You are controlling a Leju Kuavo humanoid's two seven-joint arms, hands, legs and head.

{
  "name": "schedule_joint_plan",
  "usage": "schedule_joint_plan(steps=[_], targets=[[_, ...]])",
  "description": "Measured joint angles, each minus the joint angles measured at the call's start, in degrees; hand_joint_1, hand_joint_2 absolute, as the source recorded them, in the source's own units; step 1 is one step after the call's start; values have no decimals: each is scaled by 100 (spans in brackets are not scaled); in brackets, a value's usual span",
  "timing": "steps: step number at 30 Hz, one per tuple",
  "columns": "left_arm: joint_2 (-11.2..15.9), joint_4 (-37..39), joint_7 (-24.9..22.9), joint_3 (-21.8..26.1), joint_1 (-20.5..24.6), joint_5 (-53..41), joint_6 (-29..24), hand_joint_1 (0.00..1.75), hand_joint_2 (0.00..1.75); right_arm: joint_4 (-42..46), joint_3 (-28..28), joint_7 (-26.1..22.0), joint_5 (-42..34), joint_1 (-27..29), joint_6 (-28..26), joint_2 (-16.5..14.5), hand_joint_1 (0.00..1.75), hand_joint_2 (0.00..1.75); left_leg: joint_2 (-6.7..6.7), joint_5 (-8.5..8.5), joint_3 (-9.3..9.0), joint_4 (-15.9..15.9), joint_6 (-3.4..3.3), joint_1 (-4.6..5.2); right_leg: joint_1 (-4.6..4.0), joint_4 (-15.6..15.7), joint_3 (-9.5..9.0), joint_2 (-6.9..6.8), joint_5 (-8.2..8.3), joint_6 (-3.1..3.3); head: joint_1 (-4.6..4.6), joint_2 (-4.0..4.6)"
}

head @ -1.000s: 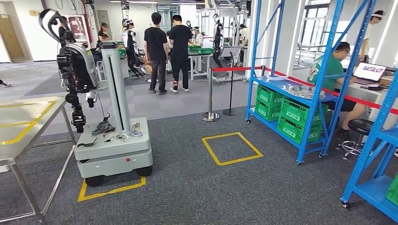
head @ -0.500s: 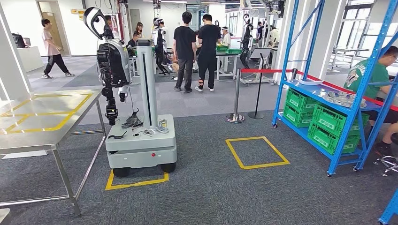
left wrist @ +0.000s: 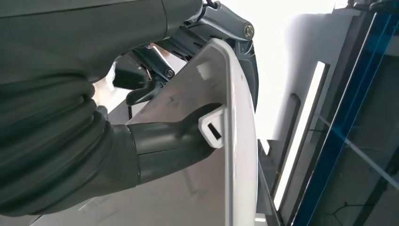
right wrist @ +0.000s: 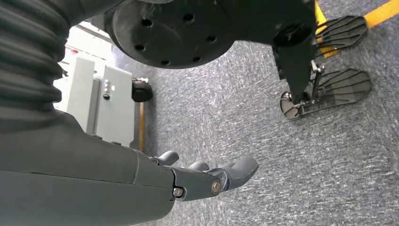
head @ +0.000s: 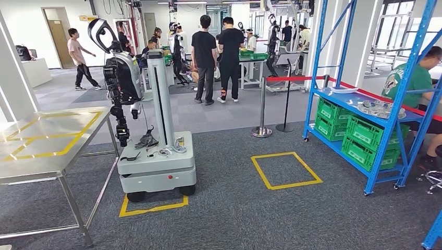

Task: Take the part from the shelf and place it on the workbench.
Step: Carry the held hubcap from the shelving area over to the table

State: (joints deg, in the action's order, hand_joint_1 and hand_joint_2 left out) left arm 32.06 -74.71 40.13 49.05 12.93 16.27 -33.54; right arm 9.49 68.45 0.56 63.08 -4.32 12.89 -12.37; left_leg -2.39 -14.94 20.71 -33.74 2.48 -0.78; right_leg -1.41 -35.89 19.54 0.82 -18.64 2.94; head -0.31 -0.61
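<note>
Left wrist view showed the left hand [left wrist: 155, 141] clamping the pale part [left wrist: 207, 155], thumb hooked over its edge for carrying. The right hand [right wrist: 207, 179] hung loose, fingers apart. The workbench [head: 47, 140] stood near.

Ahead of me the grey carpet [head: 234, 208] lies open, marked by a yellow floor square [head: 285, 170]. To my left stands the steel desk [head: 47, 140], its top bare but for yellow tape lines. Just beside its corner a wheeled robot base [head: 155, 166] with a tall column blocks the direct way along the desk's edge. On my right the blue shelf [head: 365, 104] with green crates [head: 359, 140] walls off that side. A barrier post [head: 261, 107] stands beyond.
</note>
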Motion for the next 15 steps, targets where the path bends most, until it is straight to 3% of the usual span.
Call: schedule_joint_plan(steps=[5, 8, 11, 15], targets=[[-68, -186, 0, 228, -249, -21, -82, 175, 175, 0, -22, 8, 37, -3, 20, -10, 0, 175, -14, 524, -707, 1233, 16, 0, -1, 1106, -645, -13, 474, 13, -1, 0], [-112, -272, -7, 377, -419, -32, -134, 175, 175, 0, -61, 5, 97, 2, 26, -11, 0, 175, -11, 703, -969, 1673, 18, -5, -9, 1512, -887, -12, 640, 17, -5, 0], [-218, -407, -38, 569, -616, -10, -92, 175, 175, 0, -106, -27, 102, 5, 28, -11, 0, 175, -5, 774, -1086, 1841, 25, -12, -15, 1657, -984, -7, 706, 16, -10, 0], [-448, -603, -52, 724, -690, -152, -6, 175, 175, 0, -105, 149, 28, -3, 42, -11, 0, 175, -24, 744, -1045, 1754, 14, -6, -8, 1587, -952, -15, 676, 6, -11, -1]])
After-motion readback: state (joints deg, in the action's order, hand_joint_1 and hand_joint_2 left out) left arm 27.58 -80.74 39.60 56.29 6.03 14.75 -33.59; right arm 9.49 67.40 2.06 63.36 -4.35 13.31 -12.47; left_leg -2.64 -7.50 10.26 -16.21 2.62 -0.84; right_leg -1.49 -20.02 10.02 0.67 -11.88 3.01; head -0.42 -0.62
